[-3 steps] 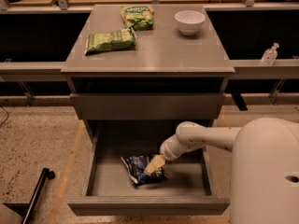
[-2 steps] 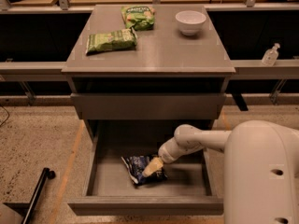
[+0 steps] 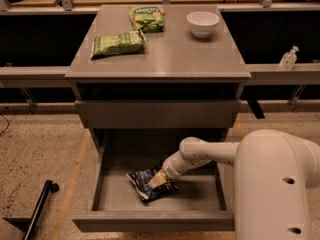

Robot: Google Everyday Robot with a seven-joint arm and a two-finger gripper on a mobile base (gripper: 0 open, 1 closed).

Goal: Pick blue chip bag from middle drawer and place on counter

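Note:
The blue chip bag (image 3: 139, 180) lies crinkled on the floor of the open middle drawer (image 3: 150, 222), left of its centre. My gripper (image 3: 156, 181) reaches down into the drawer from the right, and its tip sits on the right part of the bag. The white arm and its large housing fill the lower right of the camera view and hide the drawer's right front corner. The counter (image 3: 170, 59) is the grey top of the cabinet, above the drawer.
Two light-green snack bags (image 3: 118, 44) (image 3: 147, 18) and a white bowl (image 3: 202, 23) lie on the counter. The other grey drawer front (image 3: 157, 114) is closed above the open drawer. A clear bottle (image 3: 288, 59) stands on the right ledge. A black pole (image 3: 39, 211) lies on the floor at left.
My gripper has moved a little left and down inside the drawer, further onto the blue chip bag. The bag has shifted slightly.

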